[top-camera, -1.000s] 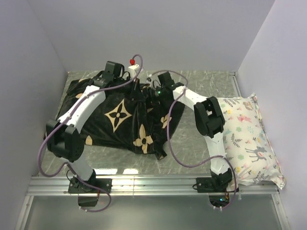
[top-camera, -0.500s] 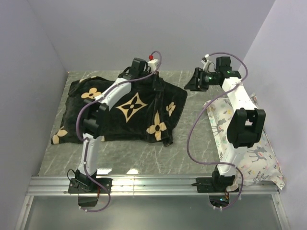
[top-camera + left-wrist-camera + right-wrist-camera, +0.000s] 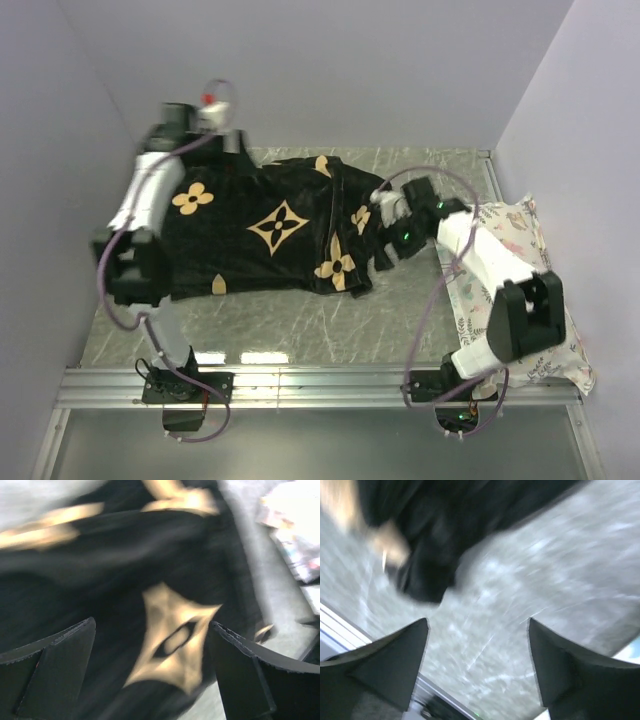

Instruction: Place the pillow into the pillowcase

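The black pillowcase (image 3: pixel 270 230) with tan flower and star motifs lies spread across the left and middle of the table. The pillow shows in the top view. My left gripper (image 3: pixel 228 138) is blurred at the back left, above the case's far edge. In the left wrist view the left gripper (image 3: pixel 152 625) stands open over the pillowcase (image 3: pixel 100 555), holding nothing. My right gripper (image 3: pixel 388 240) hovers at the case's right edge. The right wrist view shows the right gripper (image 3: pixel 478 621) open over bare table, with a corner of the pillowcase (image 3: pixel 435 525) beyond it.
A white pillow printed with pastel deer (image 3: pixel 520 290) lies along the right side of the marbled table (image 3: pixel 300 320). Walls close in the left, back and right. A metal rail (image 3: pixel 320 385) runs along the near edge by the arm bases.
Both grippers have opened and let go of the fabric. The left arm swung to the back left corner. The right arm moved to the case's right edge. The case now lies flatter.
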`<state>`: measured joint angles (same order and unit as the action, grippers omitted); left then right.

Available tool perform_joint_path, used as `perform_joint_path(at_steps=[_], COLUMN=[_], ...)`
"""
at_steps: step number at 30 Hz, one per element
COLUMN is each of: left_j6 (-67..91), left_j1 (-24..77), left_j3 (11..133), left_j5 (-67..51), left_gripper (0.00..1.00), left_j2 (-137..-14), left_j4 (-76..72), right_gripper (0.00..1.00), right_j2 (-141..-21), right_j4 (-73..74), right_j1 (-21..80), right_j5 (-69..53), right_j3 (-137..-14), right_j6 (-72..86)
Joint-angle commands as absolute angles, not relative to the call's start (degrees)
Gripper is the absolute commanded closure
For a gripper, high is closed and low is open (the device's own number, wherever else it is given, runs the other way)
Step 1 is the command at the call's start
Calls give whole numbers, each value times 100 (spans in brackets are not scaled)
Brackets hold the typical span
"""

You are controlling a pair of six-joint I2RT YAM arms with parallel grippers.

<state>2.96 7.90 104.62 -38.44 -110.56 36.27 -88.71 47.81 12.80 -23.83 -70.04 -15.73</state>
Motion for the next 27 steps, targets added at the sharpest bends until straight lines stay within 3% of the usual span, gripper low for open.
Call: perform_joint_path(at_steps=[1, 8, 11, 14, 18, 21, 22, 23, 24, 25, 26, 27], left_j6=[-1303, -3329, -3892, -4227, -4684, -4999, -5053, -5123, -5255, -5291, -5335, -5370], left_j1=[-478, -2468, -3189, -3690, -3902, -3946, -3946, -3955, -3964, -3973, -3973, -3973], left_j3=[10223, 8606, 8297, 7946, 6895, 6208, 6066, 5943, 5750, 5678, 5591, 5477], left_j5=[-4299, -3595, -3463, -3235, -2384, -1654, -1522, -1268, -1205, -1169, -1091, -1081], left_gripper=[0, 1, 1, 1, 1, 1, 1, 1, 1, 1, 1, 1], left_j2=[-10039, -8851, -8877, -8719, -8368, -8236, -8227, -8244, -8279, -8358, -8419, -8490], left_j4=[5375, 6652, 7048, 6944, 6198, 5486, 5241, 4890, 4730, 4581, 4266, 4141], right_gripper=[7, 6, 6, 5, 9, 22, 39, 49, 76, 92, 100, 100], right_j2=[-7921, -7699, -7813, -8392, -9052, -9342, -9430, -9526, -9536, -9510, -9397, -9317], right_j4=[4440, 3378, 2483, 2101, 1987, 1828, 1837, 1828, 1828, 1837, 1854, 1881], right_j1=[2116, 3093, 3638, 3771, 3771, 3771, 3779, 3744, 3718, 3692, 3578, 3525], right_j5=[-1381, -958, -134, 772, 853, 940, 1010, 1220, 1283, 1318, 1353, 1336], right_j3=[-6008, -5178, -4852, -4930, -5404, -5606, -5660, -5686, -5704, -5713, -5704, -5722], right_j6=[-2460, -2215, -1995, -1724, -1319, -1222, -1213, -1213, -1256, -1266, -1283, -1292])
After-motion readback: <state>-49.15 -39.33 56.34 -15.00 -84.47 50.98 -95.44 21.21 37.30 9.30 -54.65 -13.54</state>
